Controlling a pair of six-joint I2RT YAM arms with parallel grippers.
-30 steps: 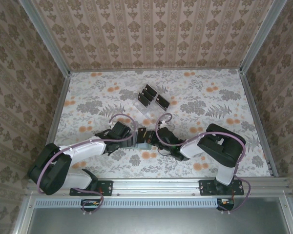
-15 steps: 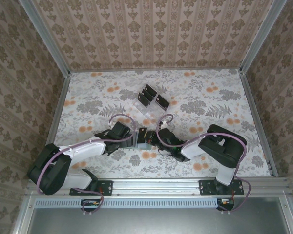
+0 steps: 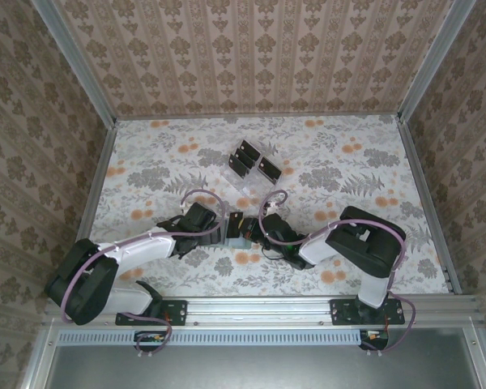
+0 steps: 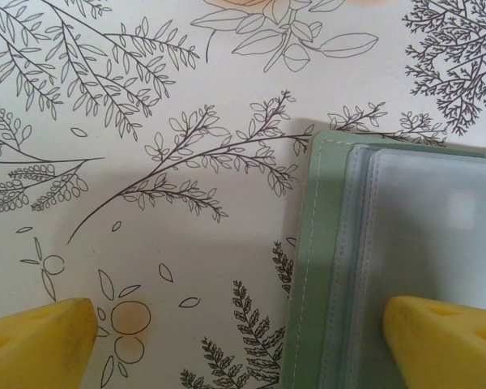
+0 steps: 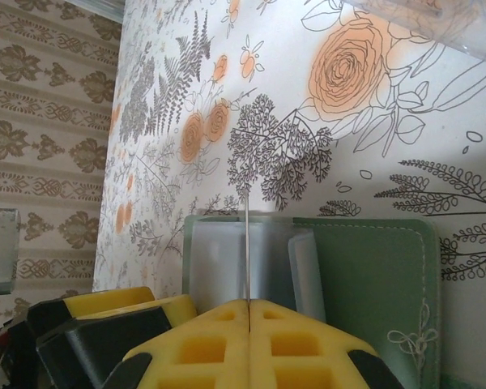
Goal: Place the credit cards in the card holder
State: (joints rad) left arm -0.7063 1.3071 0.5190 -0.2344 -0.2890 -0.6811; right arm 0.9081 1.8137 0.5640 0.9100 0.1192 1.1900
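Observation:
The card holder (image 3: 241, 235), a sage-green wallet, lies open on the floral table between my two grippers. In the left wrist view its stitched edge (image 4: 308, 267) and clear sleeves sit between my open left gripper (image 4: 243, 340); the right fingertip (image 4: 445, 336) rests over the sleeves and the left one over bare table. My right gripper (image 5: 249, 304) is shut on one thin credit card (image 5: 247, 243), seen edge-on, standing over the clear sleeves of the card holder (image 5: 373, 267). More black credit cards (image 3: 245, 154) stand farther back. In the top view my left gripper (image 3: 219, 232) and right gripper (image 3: 254, 232) flank the wallet.
A clear plastic rack (image 3: 253, 168) holding the black cards stands behind the wallet at mid-table; its corner shows in the right wrist view (image 5: 421, 12). Patterned walls close in the table on three sides. A yellow-and-black finger (image 5: 97, 320) lies close beside my right gripper.
Barely anything: the right arm has shifted very slightly; both grippers stay at the wallet in the same states.

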